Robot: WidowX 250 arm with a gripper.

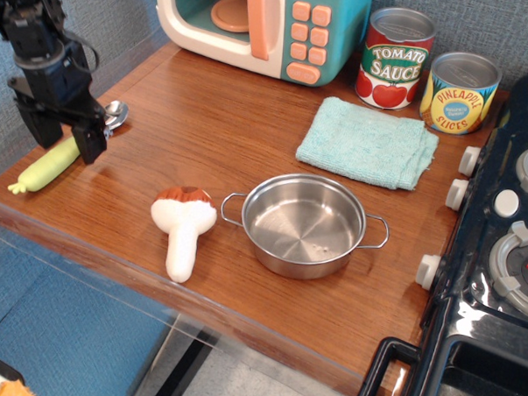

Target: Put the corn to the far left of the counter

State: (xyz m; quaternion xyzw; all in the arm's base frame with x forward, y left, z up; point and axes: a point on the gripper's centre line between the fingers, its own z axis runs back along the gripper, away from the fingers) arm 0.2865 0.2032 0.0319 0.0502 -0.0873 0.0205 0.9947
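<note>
The corn [43,170] is a pale yellow-green cob lying on the brown wood-grain counter [206,117] at its far left, near the front corner, with the tapered tip pointing to the front left. My black gripper [69,140] stands over the cob's upper end. Its jaws are spread, one on each side of the cob, and are not clamped on it.
A white mushroom toy with a brown cap [184,227] and a steel pan [304,224] sit near the front edge. A teal cloth [367,143], toy microwave [263,23] and two cans [393,59] stand at the back. A black stove [498,261] is at the right. A small silver object [116,113] lies by the gripper.
</note>
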